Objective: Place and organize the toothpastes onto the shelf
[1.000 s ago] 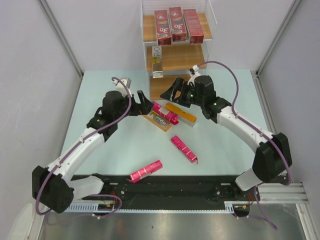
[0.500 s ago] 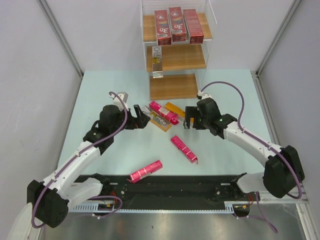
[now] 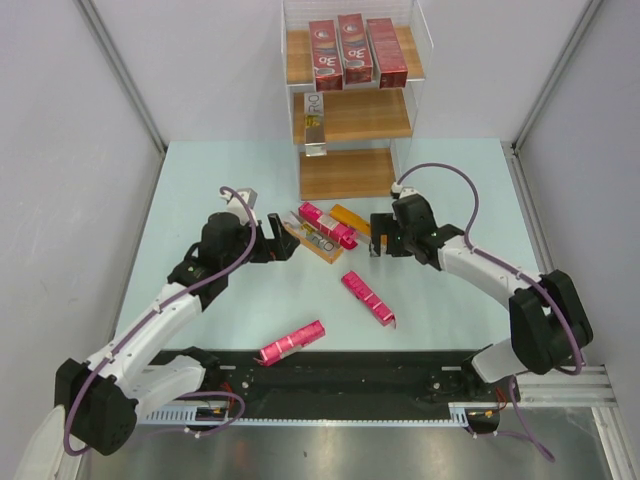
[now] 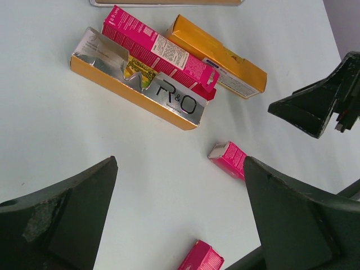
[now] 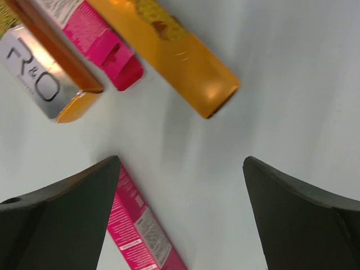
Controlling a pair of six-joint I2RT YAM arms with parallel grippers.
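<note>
the job is partly done. the shelf point(image 3: 350, 175) stands at the middle of the counter's point(image 3: 200, 200) far edge, with three dark red cartons point(image 3: 350, 50) on its top board and one silver carton point(image 3: 314, 122) at the left of its middle board. the lowest board is bare.

five toothpastes lie on the counter. a cluster sits just in front of the shelf: an orange-and-silver r&o carton point(image 3: 313, 241), a pink carton point(image 3: 328, 224) lying against it, and a plain orange carton point(image 3: 350, 218) beside that. a second pink carton point(image 3: 367, 297) lies mid-counter. a third pink carton point(image 3: 292, 342) is close to the near edge.

the step in hand looks like the reach for the next pick. the left end effector point(image 3: 283, 243) is spread wide and empty, just left of the cluster. the right end effector point(image 3: 378, 238) is also spread and empty, and its own camera shows it over bare counter between the orange carton and the mid-counter pink one.

the next move probably calls for choosing one carton and lining the fingers across its narrow width. it then means lowering without nudging the neighbours, since the cluster's three cartons lie touching.
</note>
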